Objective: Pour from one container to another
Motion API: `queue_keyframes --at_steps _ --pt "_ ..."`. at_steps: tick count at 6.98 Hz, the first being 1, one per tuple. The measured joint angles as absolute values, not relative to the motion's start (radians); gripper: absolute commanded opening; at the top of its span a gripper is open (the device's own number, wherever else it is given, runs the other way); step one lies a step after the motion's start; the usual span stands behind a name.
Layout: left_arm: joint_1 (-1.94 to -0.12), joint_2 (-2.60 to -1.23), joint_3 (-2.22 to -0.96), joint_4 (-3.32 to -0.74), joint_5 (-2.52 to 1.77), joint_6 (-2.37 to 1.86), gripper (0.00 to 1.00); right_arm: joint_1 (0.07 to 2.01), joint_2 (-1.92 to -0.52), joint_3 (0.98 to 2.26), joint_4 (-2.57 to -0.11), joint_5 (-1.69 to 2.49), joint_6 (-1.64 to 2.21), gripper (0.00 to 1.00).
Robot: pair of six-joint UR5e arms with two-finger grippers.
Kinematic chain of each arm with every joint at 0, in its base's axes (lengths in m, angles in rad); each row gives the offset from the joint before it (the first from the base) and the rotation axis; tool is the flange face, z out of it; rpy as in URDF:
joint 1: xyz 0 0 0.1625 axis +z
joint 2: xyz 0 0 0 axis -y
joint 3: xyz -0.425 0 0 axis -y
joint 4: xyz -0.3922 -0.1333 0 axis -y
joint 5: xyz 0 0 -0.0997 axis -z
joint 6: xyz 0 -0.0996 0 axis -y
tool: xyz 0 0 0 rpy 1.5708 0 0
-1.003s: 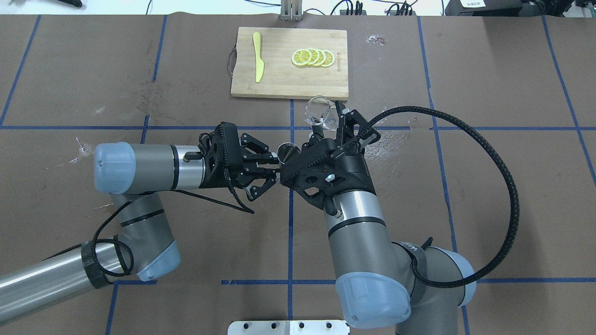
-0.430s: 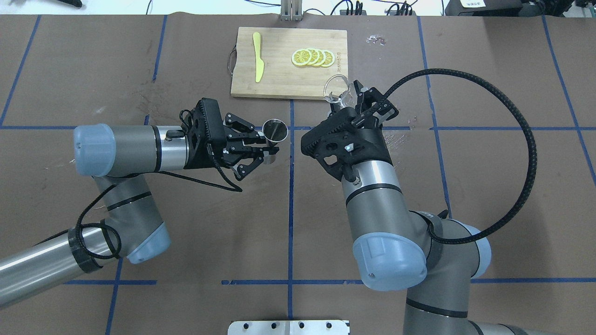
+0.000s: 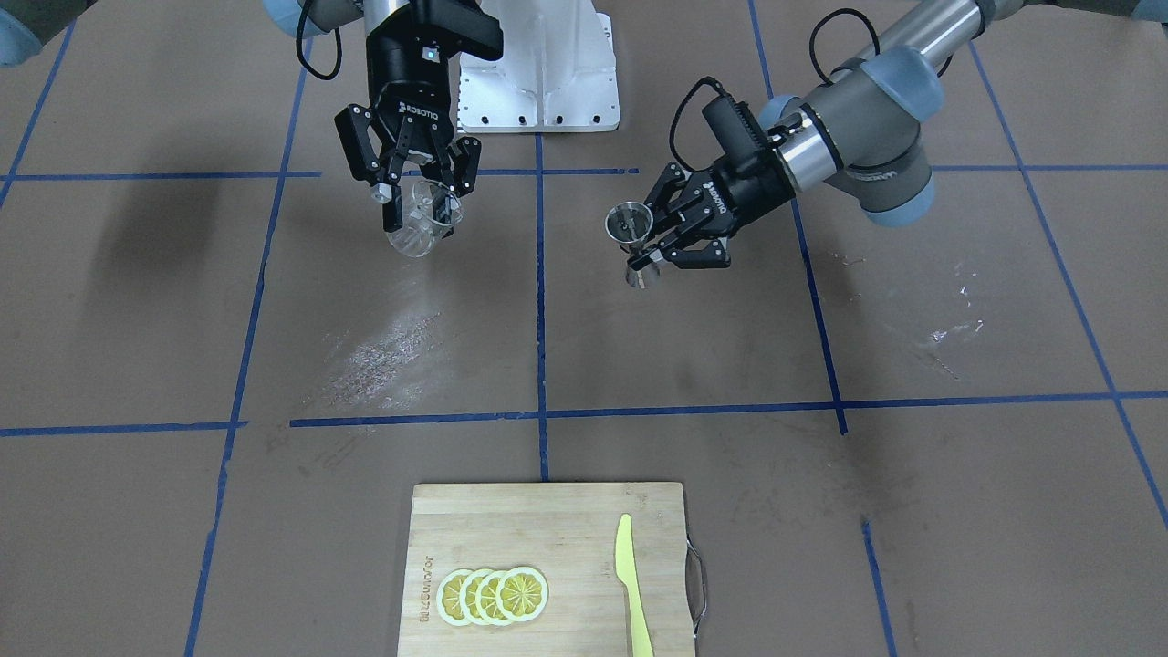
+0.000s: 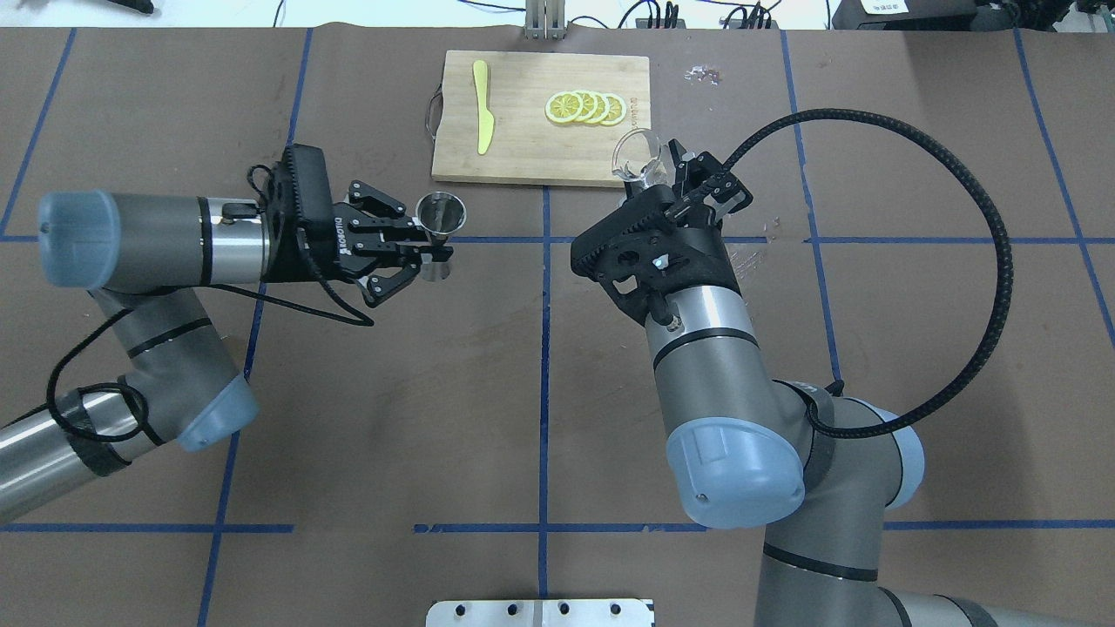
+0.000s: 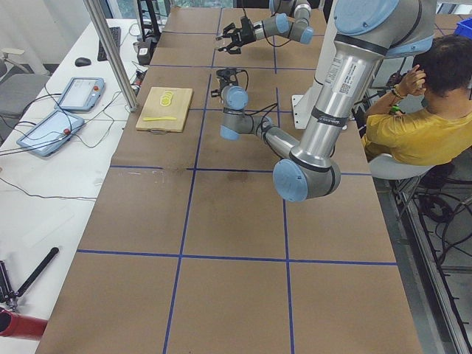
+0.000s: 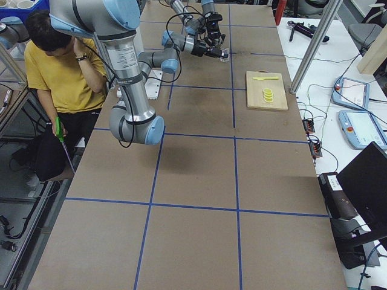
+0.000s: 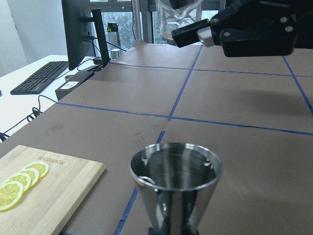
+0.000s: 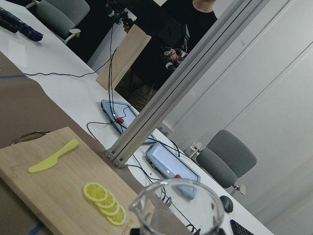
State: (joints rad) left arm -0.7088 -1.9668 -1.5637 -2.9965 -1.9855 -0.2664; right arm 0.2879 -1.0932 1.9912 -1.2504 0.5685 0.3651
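My right gripper (image 4: pixel 659 177) is shut on the clear glass tumbler (image 4: pixel 634 155) and holds it off the table, near the cutting board's near right corner. In the front view the tumbler (image 3: pixel 418 221) hangs slightly tilted in that gripper (image 3: pixel 422 203). My left gripper (image 4: pixel 433 255) is shut on the waist of the steel jigger (image 4: pixel 440 212), which stands upright with its mouth up. The left wrist view shows the jigger (image 7: pixel 176 183) close up and the tumbler (image 7: pixel 178 19) far off, well apart. In the right wrist view the tumbler's rim (image 8: pixel 177 203) fills the bottom edge.
A wooden cutting board (image 4: pixel 523 148) at the table's far middle carries a yellow knife (image 4: pixel 482 104) and lemon slices (image 4: pixel 585 107). Wet streaks (image 3: pixel 383 351) mark the brown mat. A seated person (image 5: pixel 420 110) is beside the robot's base.
The two grippers have drawn apart. The left one carried the jigger leftward and farther out; the right one carried the tumbler right and toward the cutting board.
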Motion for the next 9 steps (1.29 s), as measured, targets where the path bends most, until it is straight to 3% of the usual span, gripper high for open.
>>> queue_keyframes --at_steps 6,9 --pt "-0.818 -1.585 -1.57 -3.448 -1.909 -0.403 0.0 0.287 -1.095 1.991 -1.248 0.568 0.365 0.0" --pt "-0.801 -1.494 -1.576 -3.493 -1.738 -0.577 0.0 0.286 -1.094 1.991 -1.248 0.568 0.365 0.0"
